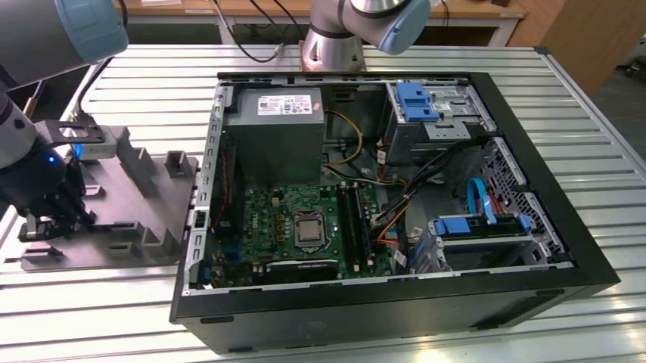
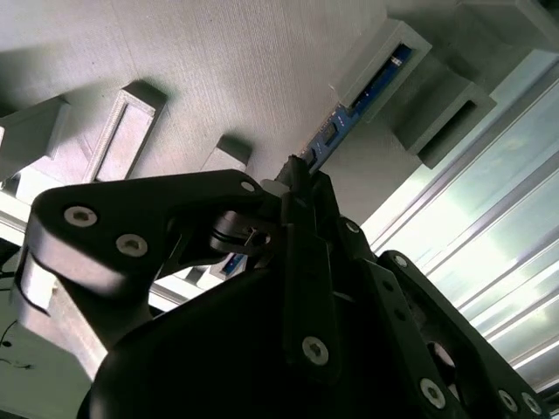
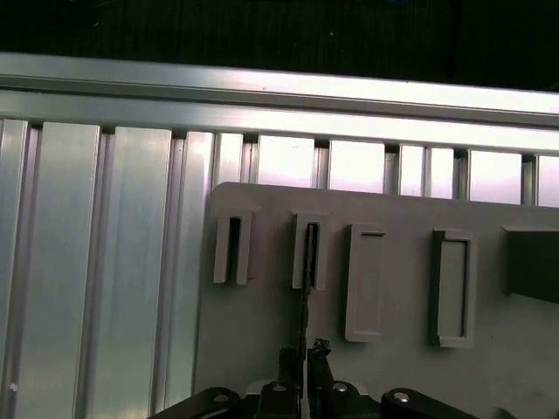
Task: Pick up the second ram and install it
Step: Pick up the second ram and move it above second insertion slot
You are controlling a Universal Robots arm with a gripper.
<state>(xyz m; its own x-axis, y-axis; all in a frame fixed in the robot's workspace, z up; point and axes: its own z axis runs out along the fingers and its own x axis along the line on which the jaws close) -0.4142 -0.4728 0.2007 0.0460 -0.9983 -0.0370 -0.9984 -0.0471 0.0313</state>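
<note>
At the table [image 1: 585, 98] edge, the pincer [image 2: 300, 175] clamps the slotted second ram [image 2: 376, 83] (pickup step); lifting likely needs straight travel.

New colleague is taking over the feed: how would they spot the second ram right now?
Find the grey slotted holder beside the open computer case, on the exterior view's left. The second ram stands on edge in one of its slots, the gripper at one end. It is a thin blue-black strip among plain grey blocks.
</note>
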